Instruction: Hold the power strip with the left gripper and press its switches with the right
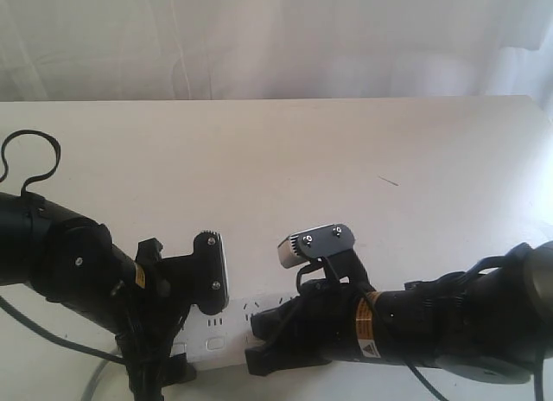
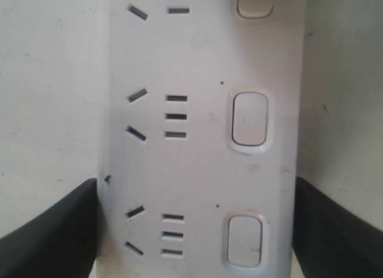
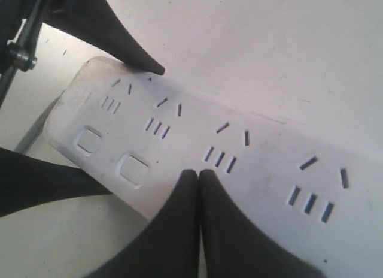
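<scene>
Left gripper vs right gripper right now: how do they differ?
1. Grip: the left gripper clamps the power strip, one finger on each long edge. The right gripper holds nothing, its fingertips shut together.
2. Look: the left gripper has a black finger pad, the right gripper a silver-grey finger pad.
Shared: both have black arms and both are at the strip.

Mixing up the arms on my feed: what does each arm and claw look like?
Left arm: black, cylindrical, small yellow sticker, looping black cable; left claw has a black flat finger pad with two screws. Right arm: black, orange-and-white warning label; right claw has a silver-grey pad, two screws.
</scene>
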